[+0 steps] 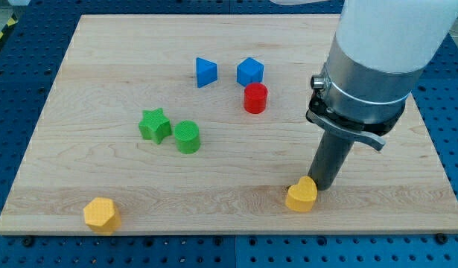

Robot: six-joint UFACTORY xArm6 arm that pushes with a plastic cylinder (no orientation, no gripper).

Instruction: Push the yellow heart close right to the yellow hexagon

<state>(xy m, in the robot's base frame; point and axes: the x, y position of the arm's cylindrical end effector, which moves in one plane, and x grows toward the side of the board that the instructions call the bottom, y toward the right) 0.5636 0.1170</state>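
Observation:
The yellow heart [301, 196] lies near the board's bottom edge, right of centre. The yellow hexagon [101, 214] sits at the bottom left corner of the board, far to the heart's left. My tip [322, 186] is on the board just to the right of the heart and slightly above it, touching or almost touching it. The rod rises from there into the large grey and white arm at the view's top right.
A green star [155, 125] and a green cylinder [188, 137] sit left of centre. A blue triangle-like block [206, 71], a blue cube [249, 71] and a red cylinder [255, 98] stand toward the top centre. The wooden board [80, 89] rests on a blue surface.

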